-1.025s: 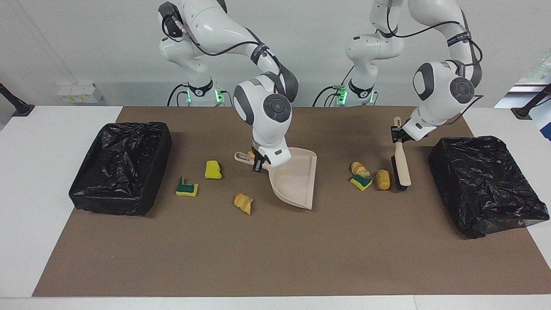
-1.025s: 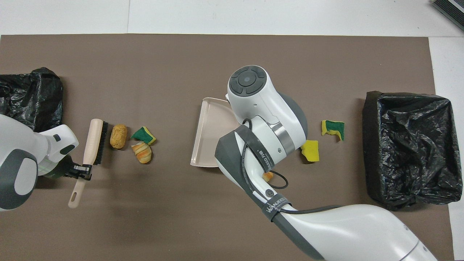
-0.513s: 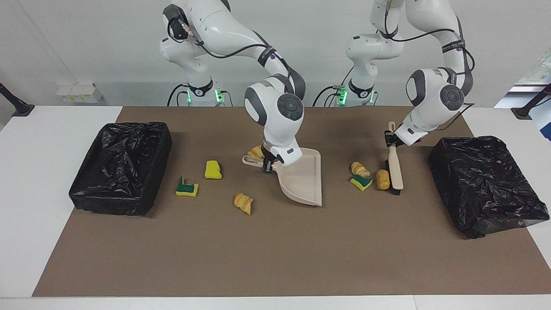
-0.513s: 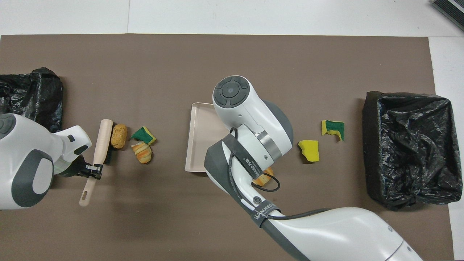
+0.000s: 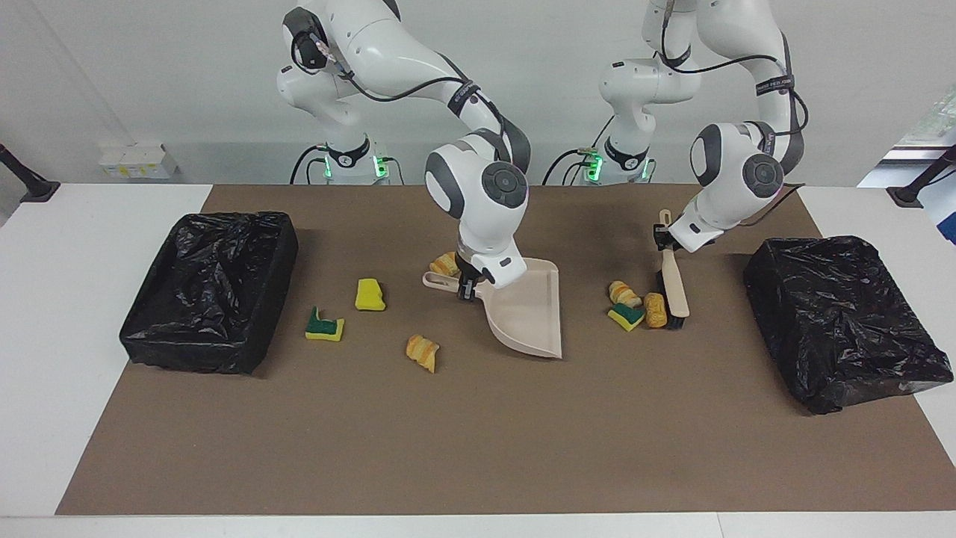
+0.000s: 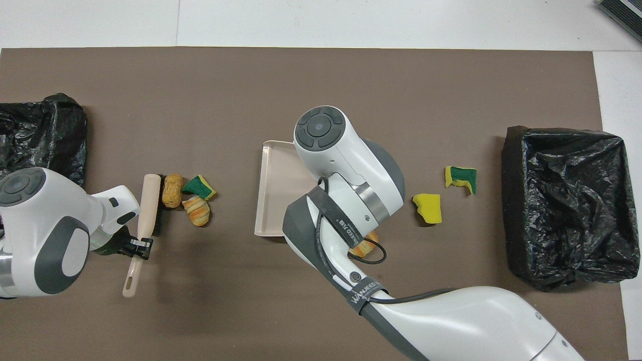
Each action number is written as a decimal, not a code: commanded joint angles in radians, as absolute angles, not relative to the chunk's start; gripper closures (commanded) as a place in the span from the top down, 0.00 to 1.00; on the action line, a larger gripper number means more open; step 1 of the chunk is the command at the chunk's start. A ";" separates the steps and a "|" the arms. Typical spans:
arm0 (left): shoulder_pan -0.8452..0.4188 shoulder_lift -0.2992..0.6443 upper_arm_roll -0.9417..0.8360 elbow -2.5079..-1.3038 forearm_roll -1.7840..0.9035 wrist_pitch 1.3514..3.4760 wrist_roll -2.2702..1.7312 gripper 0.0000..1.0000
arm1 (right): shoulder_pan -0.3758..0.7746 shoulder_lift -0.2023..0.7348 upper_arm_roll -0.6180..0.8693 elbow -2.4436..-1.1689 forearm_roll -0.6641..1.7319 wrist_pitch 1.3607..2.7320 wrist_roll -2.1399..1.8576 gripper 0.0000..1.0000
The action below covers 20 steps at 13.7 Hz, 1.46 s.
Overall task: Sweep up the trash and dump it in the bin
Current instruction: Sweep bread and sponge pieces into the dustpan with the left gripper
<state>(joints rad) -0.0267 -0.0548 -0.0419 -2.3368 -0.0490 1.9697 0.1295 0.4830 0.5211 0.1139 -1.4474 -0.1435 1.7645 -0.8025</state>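
My right gripper (image 5: 467, 288) is shut on the handle of the beige dustpan (image 5: 526, 317), whose pan (image 6: 273, 193) rests on the mat mid-table. My left gripper (image 5: 660, 236) (image 6: 142, 245) is shut on the handle of the black-bristled brush (image 5: 674, 288) (image 6: 149, 200). Its bristles press a round bread scrap (image 5: 655, 310) against a green-backed sponge bit (image 5: 626, 318) and a striped bread piece (image 5: 624, 293). More trash lies toward the right arm's end: a bread piece (image 5: 445, 264) by the dustpan handle, another (image 5: 422, 352), a yellow sponge (image 5: 370, 294) and a green-backed sponge (image 5: 324, 326).
Two bins lined with black bags stand on the brown mat (image 5: 478, 441): one (image 5: 213, 288) at the right arm's end, one (image 5: 844, 321) at the left arm's end. White table edges border the mat.
The left gripper has swept the brush toward the dustpan, pushing the round bread scrap against the other two. The right gripper has shifted the dustpan toward the brush.
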 commanded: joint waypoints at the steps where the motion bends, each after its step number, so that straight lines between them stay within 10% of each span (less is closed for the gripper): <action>1: -0.060 -0.066 -0.032 -2.375 -0.063 1.983 0.109 0.00 | 0.469 0.515 0.123 -1.465 -0.146 1.813 -0.853 0.00; 20: -0.075 -0.063 -0.032 -2.368 -0.101 1.991 0.092 0.00 | 0.506 0.518 0.120 -1.477 -0.186 1.694 -0.879 0.00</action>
<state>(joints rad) -0.0467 -0.0547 -0.0407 -2.3419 -0.0809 1.9702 0.1144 0.4962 0.5233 0.1135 -1.4799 -0.1522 1.7195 -0.8908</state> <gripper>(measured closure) 0.740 0.674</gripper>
